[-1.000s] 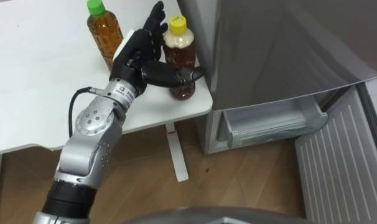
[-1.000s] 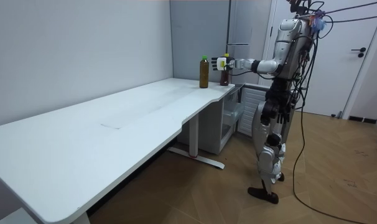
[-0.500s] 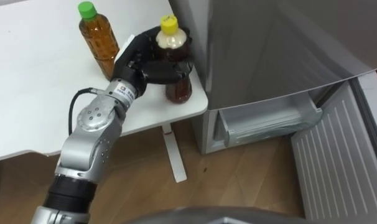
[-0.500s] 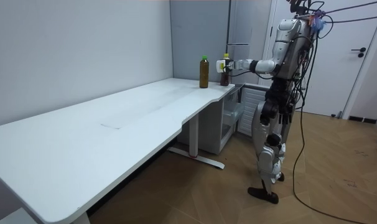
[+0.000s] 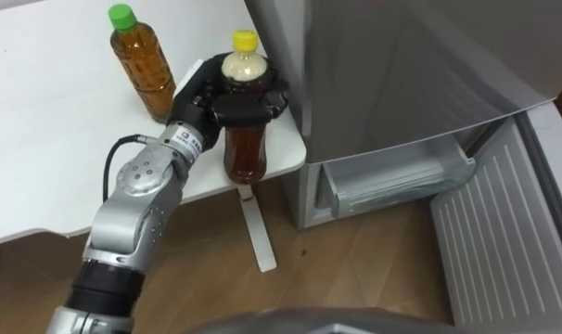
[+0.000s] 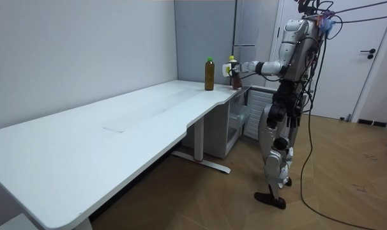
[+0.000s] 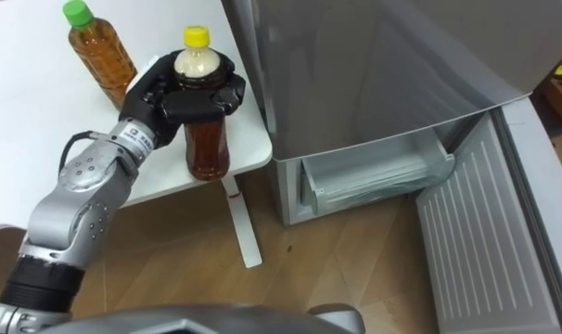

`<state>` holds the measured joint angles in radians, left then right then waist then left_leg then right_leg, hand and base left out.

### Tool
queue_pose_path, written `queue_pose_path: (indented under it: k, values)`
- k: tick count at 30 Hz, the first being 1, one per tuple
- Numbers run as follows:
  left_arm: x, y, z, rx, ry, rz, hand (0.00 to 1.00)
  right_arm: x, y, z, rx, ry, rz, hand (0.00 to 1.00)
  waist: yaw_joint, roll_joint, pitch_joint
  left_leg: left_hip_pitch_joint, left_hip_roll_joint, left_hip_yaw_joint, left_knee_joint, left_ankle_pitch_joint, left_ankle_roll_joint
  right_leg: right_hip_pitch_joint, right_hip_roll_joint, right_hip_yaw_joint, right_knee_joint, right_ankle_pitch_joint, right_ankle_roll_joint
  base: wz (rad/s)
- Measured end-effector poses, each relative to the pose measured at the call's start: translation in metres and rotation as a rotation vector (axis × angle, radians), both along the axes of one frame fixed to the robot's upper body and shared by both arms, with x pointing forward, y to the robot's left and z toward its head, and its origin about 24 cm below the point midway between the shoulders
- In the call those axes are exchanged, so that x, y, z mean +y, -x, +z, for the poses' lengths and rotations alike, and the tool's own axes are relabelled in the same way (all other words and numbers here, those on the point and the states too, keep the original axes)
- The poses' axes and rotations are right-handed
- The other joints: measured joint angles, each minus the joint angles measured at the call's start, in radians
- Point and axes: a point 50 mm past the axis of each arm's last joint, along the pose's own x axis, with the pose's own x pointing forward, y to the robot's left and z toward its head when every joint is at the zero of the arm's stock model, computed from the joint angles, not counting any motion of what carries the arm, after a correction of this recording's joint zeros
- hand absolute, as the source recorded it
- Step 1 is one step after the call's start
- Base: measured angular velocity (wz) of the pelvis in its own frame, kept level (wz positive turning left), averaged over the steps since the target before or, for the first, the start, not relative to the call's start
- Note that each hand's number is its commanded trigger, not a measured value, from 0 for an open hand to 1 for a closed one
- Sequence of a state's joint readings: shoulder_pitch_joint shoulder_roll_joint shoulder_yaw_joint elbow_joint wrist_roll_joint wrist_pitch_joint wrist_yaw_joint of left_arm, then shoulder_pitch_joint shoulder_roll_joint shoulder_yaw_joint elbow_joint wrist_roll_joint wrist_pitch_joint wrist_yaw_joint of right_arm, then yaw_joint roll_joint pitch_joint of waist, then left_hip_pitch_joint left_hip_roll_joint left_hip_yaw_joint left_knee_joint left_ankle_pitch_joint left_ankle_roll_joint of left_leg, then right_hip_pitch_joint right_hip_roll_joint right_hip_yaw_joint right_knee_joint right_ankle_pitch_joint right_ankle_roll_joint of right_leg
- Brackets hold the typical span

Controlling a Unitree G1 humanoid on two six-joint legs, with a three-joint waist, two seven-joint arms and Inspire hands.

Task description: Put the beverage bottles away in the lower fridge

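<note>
A yellow-capped bottle of brown drink (image 5: 244,148) is in my left hand (image 5: 227,100), whose fingers and thumb are curled round its neck and shoulder. It rests on the near right corner of the white table (image 5: 40,139), slightly tilted in the room view (image 6: 235,78). A green-capped bottle of amber drink (image 5: 140,65) stands upright on the table, just left of the hand. To the right stands the grey fridge (image 5: 402,65); its lower compartment (image 5: 397,181) is open and shows a clear drawer.
The lower fridge door (image 5: 504,241) is swung open to the right, its ribbed inner side facing me. Wooden floor lies between the table's leg (image 5: 258,232) and the fridge. I stand at the table's end, facing the fridge.
My left hand has closed round the yellow-capped bottle and shifted it on the table, towards me and the table's corner. The green-capped bottle has stayed put.
</note>
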<state>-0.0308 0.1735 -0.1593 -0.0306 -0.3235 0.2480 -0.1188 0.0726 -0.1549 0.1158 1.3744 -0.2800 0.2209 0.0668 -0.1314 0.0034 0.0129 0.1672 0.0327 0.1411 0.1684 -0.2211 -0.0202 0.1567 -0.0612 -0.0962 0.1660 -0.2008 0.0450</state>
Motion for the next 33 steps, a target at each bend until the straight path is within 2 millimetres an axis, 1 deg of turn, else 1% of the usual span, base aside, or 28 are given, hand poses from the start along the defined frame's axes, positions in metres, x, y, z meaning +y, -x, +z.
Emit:
queue_pose_path:
  k: [6,8,11,13,15,16,18,22,26,28,31,33]
  values:
    - [0.0,0.0,-0.001,0.006,-0.003,0.007,1.0,0.0,0.0,0.0,0.0,0.001,0.0,0.0,-0.001,0.002,-0.0018,0.0,0.0,-0.001,0.003,0.0,0.0,0.001,0.0,0.0,0.001,0.0,0.0,0.0]
    - [0.0,0.0,0.0,0.005,-0.002,0.007,1.0,0.0,0.0,0.0,0.0,0.001,-0.001,0.0,0.0,0.0,-0.0024,0.0,0.001,-0.002,0.003,0.0,0.0,0.001,0.0,-0.001,0.002,0.0,0.0,0.0]
    - [0.0,0.0,0.001,-0.001,-0.001,0.005,1.0,0.0,-0.002,0.0,-0.007,0.001,0.001,0.0,0.0,-0.005,-0.0065,0.0,0.001,-0.003,0.003,0.0,0.0,0.001,0.0,-0.002,0.002,0.0,0.0,0.0]
    - [-0.001,0.0,0.006,-0.02,0.003,0.001,1.0,0.0,-0.005,0.0,-0.015,0.0,0.003,0.0,0.0,-0.01,-0.0071,-0.001,0.001,-0.006,0.003,0.0,0.0,0.001,0.001,-0.004,0.002,0.0,0.0,0.02]
    - [-0.004,0.0,0.017,-0.065,0.022,-0.01,1.0,0.0,-0.008,0.0,-0.028,0.006,0.006,0.0,0.001,-0.019,-0.0095,-0.002,0.001,-0.01,0.003,0.0,0.0,0.004,0.0,-0.01,0.001,0.0,-0.001,0.06]
    - [-0.005,0.0,0.019,-0.071,0.036,-0.013,1.0,0.0,-0.009,0.0,-0.033,0.009,0.008,0.0,0.002,-0.019,-0.0108,-0.002,0.001,-0.011,0.003,0.0,0.0,0.005,0.0,-0.011,0.002,0.0,-0.001,0.05]
    - [-0.007,0.0,0.026,-0.09,0.097,-0.025,1.0,0.0,-0.014,0.0,-0.057,0.017,0.016,0.0,0.009,-0.026,-0.0104,-0.005,0.001,-0.012,0.004,0.0,0.0,0.002,0.0,-0.013,0.002,0.0,-0.001,0.0]
    - [-0.012,0.001,0.037,-0.117,0.187,-0.038,1.0,0.001,-0.019,0.0,-0.078,0.018,0.021,0.0,0.022,-0.026,-0.01,-0.025,0.001,-0.013,0.021,0.0,0.0,-0.002,-0.002,-0.02,0.003,0.002,-0.002,0.04]
    - [-0.014,0.002,0.047,-0.147,0.226,-0.04,1.0,0.001,-0.03,0.001,-0.125,0.018,0.011,0.0,0.038,-0.012,-0.0104,-0.027,0.001,-0.013,0.023,0.0,0.0,-0.003,-0.002,-0.028,0.003,0.002,-0.003,0.05]
    - [-0.017,0.003,0.052,-0.165,0.255,-0.049,1.0,0.002,-0.038,0.001,-0.155,0.024,0.006,0.0,0.053,-0.008,-0.0124,-0.033,0.001,-0.014,0.025,0.0,0.0,-0.006,-0.002,-0.031,0.003,0.002,-0.003,0.04]
    - [-0.022,0.005,0.056,-0.167,0.346,-0.062,1.0,0.003,-0.041,0.001,-0.169,0.045,0.032,0.0,0.069,-0.011,-0.0111,-0.037,0.001,-0.022,0.025,0.0,0.0,-0.009,-0.004,-0.043,0.003,0.002,-0.003,0.1]
    - [-0.027,0.006,0.057,-0.169,0.384,-0.074,1.0,0.004,-0.047,0.002,-0.202,0.056,0.037,0.0,0.08,-0.016,-0.0088,-0.043,0.0,-0.03,0.028,0.001,0.0,-0.009,-0.004,-0.05,0.003,0.002,-0.003,0.1]
